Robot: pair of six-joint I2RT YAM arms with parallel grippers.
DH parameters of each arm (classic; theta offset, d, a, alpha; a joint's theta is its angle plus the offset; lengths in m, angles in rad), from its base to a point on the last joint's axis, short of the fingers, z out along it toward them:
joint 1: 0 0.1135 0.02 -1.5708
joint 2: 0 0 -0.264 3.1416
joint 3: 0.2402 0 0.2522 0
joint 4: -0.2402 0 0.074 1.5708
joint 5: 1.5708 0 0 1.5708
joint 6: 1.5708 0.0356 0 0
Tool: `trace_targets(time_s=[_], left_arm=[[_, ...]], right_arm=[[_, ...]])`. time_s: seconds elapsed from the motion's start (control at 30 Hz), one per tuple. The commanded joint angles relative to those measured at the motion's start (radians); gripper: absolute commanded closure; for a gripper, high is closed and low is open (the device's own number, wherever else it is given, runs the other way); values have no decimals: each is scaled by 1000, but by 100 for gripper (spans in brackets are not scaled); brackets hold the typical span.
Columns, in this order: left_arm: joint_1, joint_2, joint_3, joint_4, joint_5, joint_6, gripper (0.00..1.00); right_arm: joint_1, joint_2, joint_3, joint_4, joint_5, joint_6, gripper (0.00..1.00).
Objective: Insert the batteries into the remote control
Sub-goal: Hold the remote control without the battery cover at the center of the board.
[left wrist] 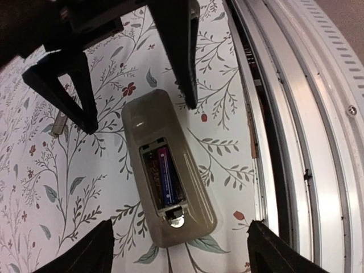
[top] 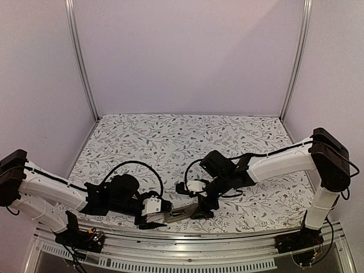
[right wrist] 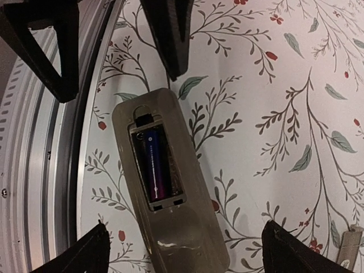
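Note:
The remote control (top: 181, 213) lies back up on the flowered cloth near the table's front edge. It is greyish-tan in the left wrist view (left wrist: 187, 148) and the right wrist view (right wrist: 187, 239). Its battery recess is uncovered. One blue-purple battery (left wrist: 166, 173) (right wrist: 152, 162) lies in one slot; the slot beside it looks dark and empty. No second battery is clearly in view. My left gripper (top: 161, 215) (left wrist: 181, 250) is open and empty, hovering over one end of the remote. My right gripper (top: 196, 207) (right wrist: 187, 253) is open and empty over the other end.
The metal rail of the table's front edge (left wrist: 296, 142) (right wrist: 40, 170) runs right beside the remote. A small grey oblong piece (left wrist: 57, 122) (right wrist: 350, 244) lies on the cloth a short way from the remote. The flowered cloth (top: 187, 136) stretches to the back.

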Motion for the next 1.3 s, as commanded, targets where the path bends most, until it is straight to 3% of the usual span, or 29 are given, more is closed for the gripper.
trace_targets(time_s=[0.0, 0.17, 0.27, 0.47, 0.57, 0.77, 0.97, 1.07, 1.27], left_arm=[[14, -26, -26, 94, 8, -67, 22], [23, 1, 46, 36, 65, -217, 41], [3, 5, 49, 21, 55, -196, 51], [0, 41, 53, 53, 50, -155, 61], [2, 58, 64, 51, 45, -153, 64], [3, 120, 79, 50, 14, -111, 67], [0, 147, 106, 65, 49, -19, 69], [2, 167, 125, 68, 51, 36, 74], [18, 218, 221, -120, 135, 133, 73]], right_arm=[[-1, -109, -96, -8, -52, -82, 1], [-2, -78, -95, 42, 13, -159, 1], [-1, -32, -90, 70, 13, -173, 2], [-1, 17, -107, 127, -15, -188, 7], [-1, 29, -111, 146, -25, -189, 11], [-1, 24, -158, 162, -29, -169, 41], [15, -70, -257, 202, -26, -82, 45], [33, -89, -277, 230, -15, -41, 45], [34, -85, -276, 254, 16, 13, 47]])
